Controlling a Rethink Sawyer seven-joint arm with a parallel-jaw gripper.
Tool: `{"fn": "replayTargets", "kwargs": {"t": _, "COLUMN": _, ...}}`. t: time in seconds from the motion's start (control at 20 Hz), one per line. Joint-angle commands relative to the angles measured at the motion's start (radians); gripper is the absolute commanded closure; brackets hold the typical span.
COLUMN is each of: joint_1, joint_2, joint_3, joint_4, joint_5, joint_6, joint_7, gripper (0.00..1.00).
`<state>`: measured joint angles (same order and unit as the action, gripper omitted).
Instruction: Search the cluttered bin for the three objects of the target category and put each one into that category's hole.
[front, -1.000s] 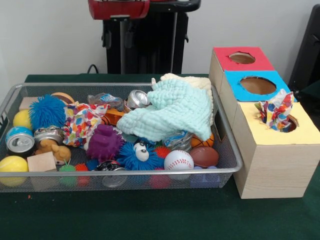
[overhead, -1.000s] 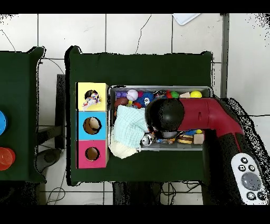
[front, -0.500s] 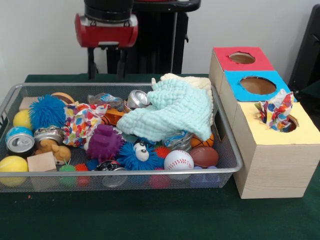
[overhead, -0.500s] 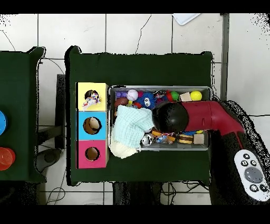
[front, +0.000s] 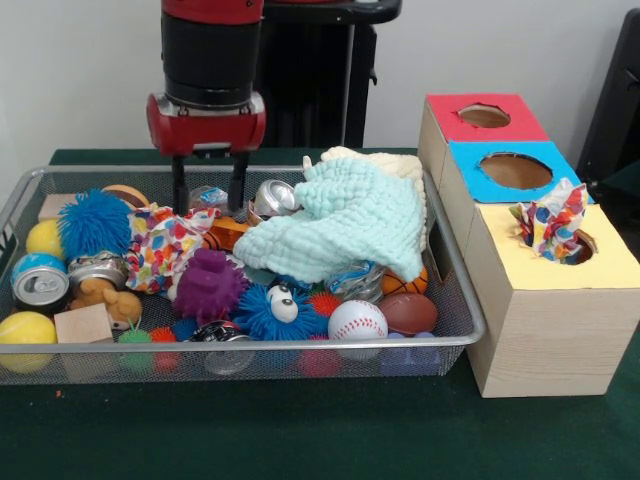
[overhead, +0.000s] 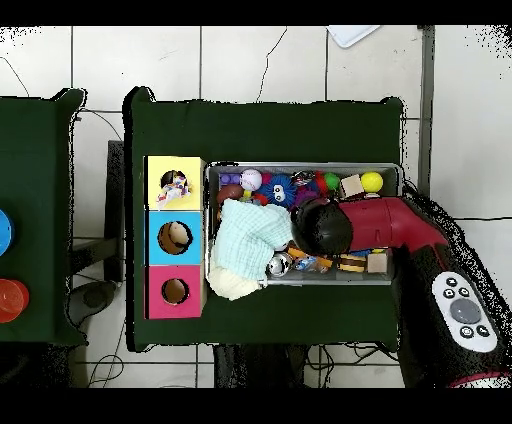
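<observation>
My gripper (front: 210, 197) stands open at the back of the wire bin (front: 300, 350). Its two fingers (front: 180, 187) reach down just behind a colourful patterned cloth (front: 165, 245), on either side of a clear plastic item. A mint knitted cloth (front: 340, 225) lies heaped over a cream cloth (front: 395, 165) at the bin's right end. Another patterned cloth (front: 550, 222) sticks out of the yellow hole (front: 578, 247) of the wooden box. In the overhead view the arm's head (overhead: 320, 228) hides the gripper beside the mint cloth (overhead: 245, 235).
The box also has a blue hole (front: 515, 170) and a red hole (front: 484, 116). The bin holds a baseball (front: 357, 320), a brown football (front: 408, 312), a purple spiky toy (front: 208, 285), a blue fuzzy ball (front: 95, 222), cans (front: 40, 280), yellow balls (front: 25, 328) and wooden blocks (front: 83, 324).
The gripper has come down from the picture's top edge into the back of the bin, fingers still apart. Nothing in the bin has moved.
</observation>
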<state>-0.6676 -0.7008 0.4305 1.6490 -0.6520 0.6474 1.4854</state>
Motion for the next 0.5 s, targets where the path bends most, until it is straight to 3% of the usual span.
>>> {"fn": "replayTargets", "kwargs": {"t": 0.05, "joint_1": -0.001, "joint_2": 0.109, "joint_3": 0.027, "joint_4": 0.011, "joint_5": -0.055, "joint_6": 0.02, "joint_7": -0.114, "gripper": 0.0}}
{"fn": "replayTargets", "kwargs": {"t": 0.25, "joint_1": -0.012, "joint_2": 0.185, "joint_3": 0.031, "joint_4": 0.006, "joint_5": -0.028, "joint_6": 0.041, "joint_7": -0.101, "gripper": 0.0}}
{"fn": "replayTargets", "kwargs": {"t": 0.5, "joint_1": 0.014, "joint_2": 0.155, "joint_3": -0.011, "joint_4": -0.007, "joint_5": -0.078, "joint_6": 0.052, "joint_7": -0.099, "gripper": 0.0}}
